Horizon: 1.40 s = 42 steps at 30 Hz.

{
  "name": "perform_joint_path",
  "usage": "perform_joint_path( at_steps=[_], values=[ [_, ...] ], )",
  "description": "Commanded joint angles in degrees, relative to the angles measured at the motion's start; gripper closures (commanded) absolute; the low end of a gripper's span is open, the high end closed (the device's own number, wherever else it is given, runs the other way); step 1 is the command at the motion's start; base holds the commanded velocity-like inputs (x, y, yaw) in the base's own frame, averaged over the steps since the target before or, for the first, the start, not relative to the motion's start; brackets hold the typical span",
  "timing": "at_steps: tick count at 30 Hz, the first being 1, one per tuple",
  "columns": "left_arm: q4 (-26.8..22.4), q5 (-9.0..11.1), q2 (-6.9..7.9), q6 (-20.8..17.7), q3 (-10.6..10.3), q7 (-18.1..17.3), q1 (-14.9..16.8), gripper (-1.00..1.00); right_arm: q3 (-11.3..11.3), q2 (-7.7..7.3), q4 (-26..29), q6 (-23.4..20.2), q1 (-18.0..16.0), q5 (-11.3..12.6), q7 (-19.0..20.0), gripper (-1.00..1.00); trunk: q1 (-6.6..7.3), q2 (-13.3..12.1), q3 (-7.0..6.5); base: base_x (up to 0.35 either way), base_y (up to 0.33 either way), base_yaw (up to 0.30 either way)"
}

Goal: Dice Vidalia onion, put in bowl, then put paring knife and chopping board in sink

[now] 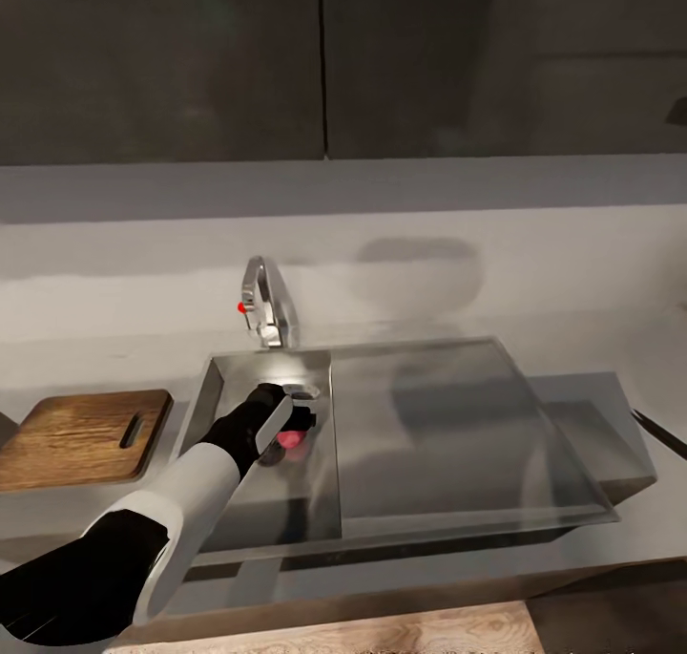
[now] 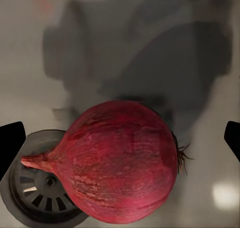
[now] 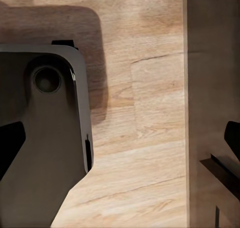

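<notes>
Reddish-pink round Vidalia onion (image 2: 122, 160): lying in grey steel sink (image 1: 315, 511) beside round drain (image 2: 42, 190). Left gripper (image 1: 291, 425): fingers apart, straddling it for pickup. Right gripper (image 3: 120, 138): apart, idle over floor.

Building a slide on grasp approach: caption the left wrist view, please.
Open left gripper straddles the Vidalia onion on the sink floor, beside the drain.

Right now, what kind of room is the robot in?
Most likely a kitchen. There's a steel sink with a chrome tap, a wooden chopping board on the countertop, and an onion lying by the drain under the left gripper.
</notes>
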<state>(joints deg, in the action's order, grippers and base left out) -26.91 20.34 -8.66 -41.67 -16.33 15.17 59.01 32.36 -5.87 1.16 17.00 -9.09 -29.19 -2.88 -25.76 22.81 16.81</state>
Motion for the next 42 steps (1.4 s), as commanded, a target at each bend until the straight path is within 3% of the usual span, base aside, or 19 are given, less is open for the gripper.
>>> perform_joint_path(
  at_steps=[1, 28, 29, 42],
  values=[
    [-0.03, 0.60, 0.04, -0.17, -0.37, 0.48, 0.05, -1.00, 0.37, -0.01, -0.11, 0.22, -0.05, -0.61, -0.28, -1.00, -0.03, 0.11, 0.19, 0.000, 0.000, 0.000],
    [0.64, 0.58, 0.13, -0.09, -0.37, 0.56, -0.04, -1.00, 0.41, -0.02, -0.11, 0.22, -0.05, -0.61, -0.28, -1.00, -0.03, 0.11, 2.41, 0.000, 0.000, 0.000],
    [0.64, 0.58, 0.13, -0.09, -0.37, 0.56, -0.04, 1.00, 0.41, -0.02, -0.11, 0.22, -0.05, -0.61, -0.28, -1.00, -0.03, 0.11, 2.42, 0.000, 0.000, 0.000],
    [0.51, 0.49, 0.18, -0.17, -0.37, 0.56, -0.04, 1.00, 0.34, -0.02, -0.11, 0.22, -0.05, -0.61, -0.28, -1.00, -0.03, 0.11, 2.44, 0.000, 0.000, 0.000]
  ],
)
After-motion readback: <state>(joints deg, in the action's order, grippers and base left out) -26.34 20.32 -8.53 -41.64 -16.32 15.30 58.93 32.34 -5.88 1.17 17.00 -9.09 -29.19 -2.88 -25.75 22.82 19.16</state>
